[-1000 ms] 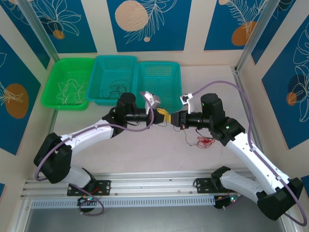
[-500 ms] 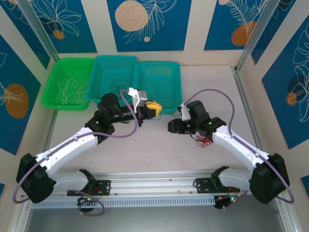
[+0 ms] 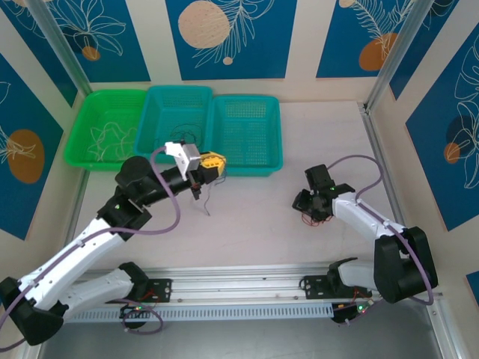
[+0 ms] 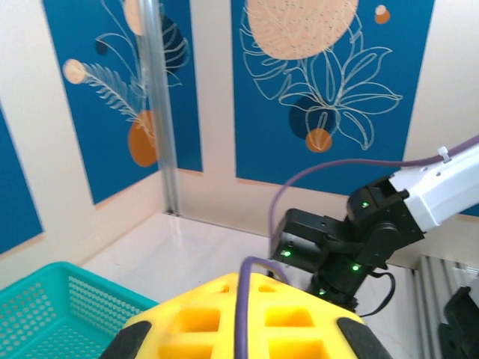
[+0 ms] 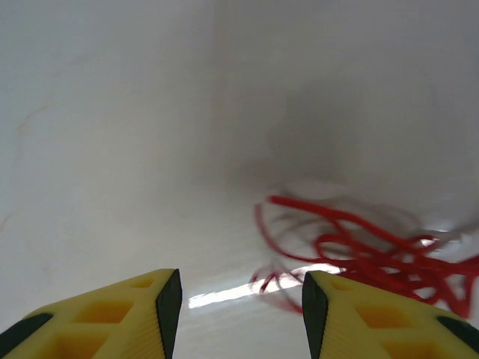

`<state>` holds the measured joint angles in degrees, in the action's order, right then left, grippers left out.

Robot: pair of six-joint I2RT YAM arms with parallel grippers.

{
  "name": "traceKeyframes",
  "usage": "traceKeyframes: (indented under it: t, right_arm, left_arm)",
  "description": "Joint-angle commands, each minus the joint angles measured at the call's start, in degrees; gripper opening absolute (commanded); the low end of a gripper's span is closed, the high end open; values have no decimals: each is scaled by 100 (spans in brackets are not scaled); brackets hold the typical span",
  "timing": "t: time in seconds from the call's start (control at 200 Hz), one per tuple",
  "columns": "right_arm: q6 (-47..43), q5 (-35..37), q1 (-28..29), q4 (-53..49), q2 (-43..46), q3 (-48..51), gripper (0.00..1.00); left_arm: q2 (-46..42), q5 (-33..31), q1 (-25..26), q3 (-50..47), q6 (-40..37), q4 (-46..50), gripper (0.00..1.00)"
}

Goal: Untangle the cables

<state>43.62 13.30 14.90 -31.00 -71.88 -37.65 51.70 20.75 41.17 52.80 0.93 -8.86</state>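
Left claw point(image 3: 212, 161) clenches the limp dark wire point(image 3: 203, 203); right claw point(image 5: 241, 288) gapes over light, tangled red wire point(image 5: 359, 247): pinch a loose end.

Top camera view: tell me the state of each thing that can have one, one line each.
Left claw: shut on the thin dark grey cable.
Thin dark grey cable: dangling from the left claw.
Right claw: open, holding nothing.
Thin red cable: loose tangle lying on the table by the right claw.
Green plastic basket: upright, whitish wires inside.
Middle teal plastic basket: upright, dark wires inside.
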Motion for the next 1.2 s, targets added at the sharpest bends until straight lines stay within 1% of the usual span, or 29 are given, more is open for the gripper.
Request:
traceKeyframes:
  t: [0.0, 0.165, 0.305, 0.38, 0.49, 0.595, 0.66, 0.7, 0.78, 0.825, 0.955, 1.09, 1.195]
  right_arm:
    - [264, -104, -196, -88, 28, 87, 48]
    - [207, -282, -257, -379, 302, -189, 48]
    - [168, -614, -158, -556, 1031, -532, 48]
    - [98, -834, -30, -511, 1499, -740, 48]
    - [77, -1037, 162, -494, 2056, -1082, 48]
    - [77, -1127, 321, -490, 2424, -1363, 49]
    - [77, -1202, 385, -486, 2580, -1492, 49]
    - [98, -1300, 390, -469, 2648, -1537, 51]
    - [149, -1515, 398, -378, 2742, -1562, 59]
    - [188, -1656, 385, -283, 2778, -1532, 61]
    - [311, -1878, 348, -60, 2852, -1447, 64]
    - [320, -1945, 340, -85, 2865, -1472, 75]
    - [315, -2005, 324, -158, 2907, -1504, 81]
  left_arm:
    - [-142, -667, 19, -50, -215, 409, 0]
    - [-200, -1311, -57, 23, -111, 635, 0]
    - [27, -1538, -262, 283, -201, 621, 0]
    - [334, -1484, -482, 490, -295, 525, 0]
    - [838, -1233, -958, 907, -236, 345, 0]
    - [1365, -931, -1484, 1391, -29, 185, 0]
    - [1690, -853, -1746, 1768, -3, 200, 0]
    - [1899, -796, -1886, 2019, -43, 238, 0]
    - [2321, -776, -2158, 2537, -128, 369, 0]
    - [2581, -802, -2299, 2816, -192, 439, 0]
    - [3284, -746, -2712, 3432, 28, 563, 0]
    - [3964, -621, -3040, 3914, 324, 606, 0]
    - [4477, -502, -3199, 4291, 489, 796, 0]
